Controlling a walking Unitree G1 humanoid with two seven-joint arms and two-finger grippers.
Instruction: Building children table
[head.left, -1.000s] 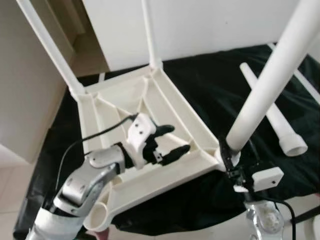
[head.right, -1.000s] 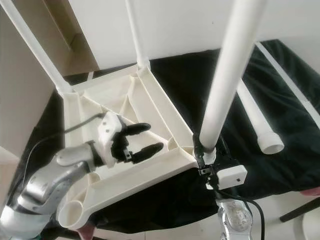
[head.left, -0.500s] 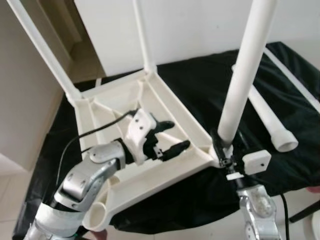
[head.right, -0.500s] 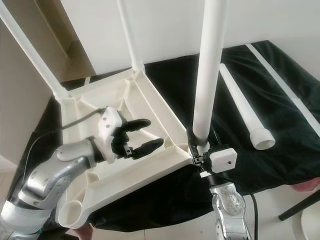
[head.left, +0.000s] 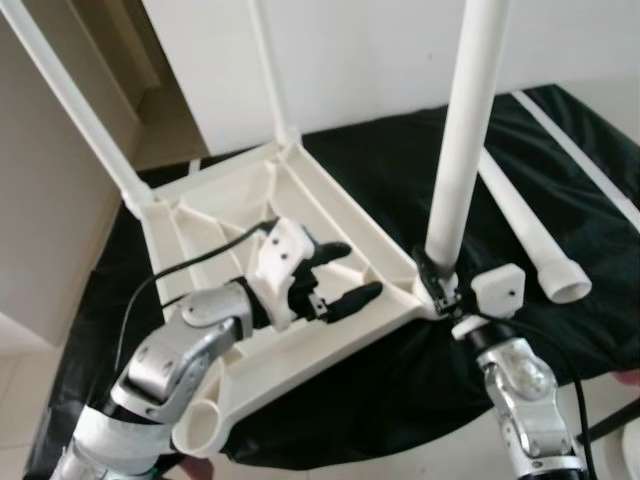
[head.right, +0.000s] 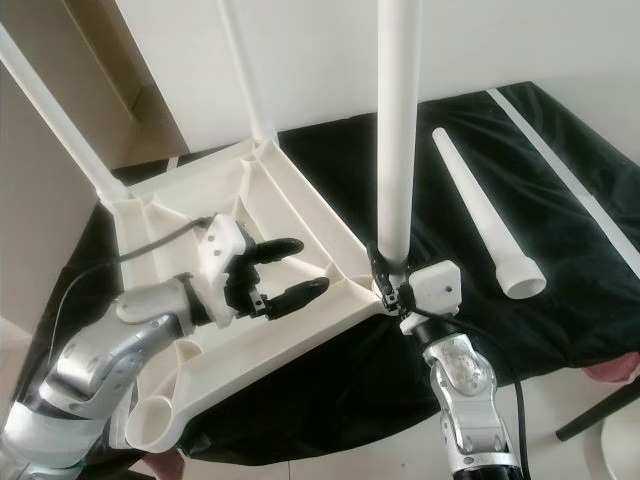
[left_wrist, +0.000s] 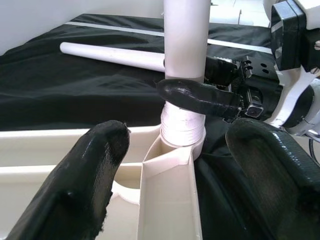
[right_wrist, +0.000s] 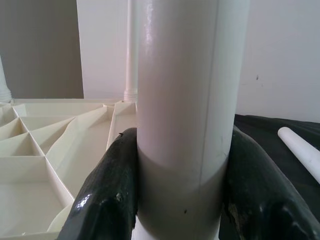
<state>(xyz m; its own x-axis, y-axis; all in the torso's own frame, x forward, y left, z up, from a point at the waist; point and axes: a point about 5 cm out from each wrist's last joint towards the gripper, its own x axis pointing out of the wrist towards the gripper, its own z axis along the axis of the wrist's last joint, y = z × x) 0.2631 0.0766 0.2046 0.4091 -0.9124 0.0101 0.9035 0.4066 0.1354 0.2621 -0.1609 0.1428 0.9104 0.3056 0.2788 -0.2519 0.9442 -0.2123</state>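
The right end effector (head.left: 437, 283) was clamped around the base of a white table leg (head.left: 462, 140), its long axis upright, foot seated in the corner socket (head.left: 432, 300) of the upturned white tabletop (head.left: 240, 200) on the black-draped worktop (head.left: 400, 170). The left end effector (head.left: 345, 275) hovered open over the tabletop's ribs, just beside that corner. 1 spare leg (head.left: 530, 240) lay to the right, nearer the right arm.
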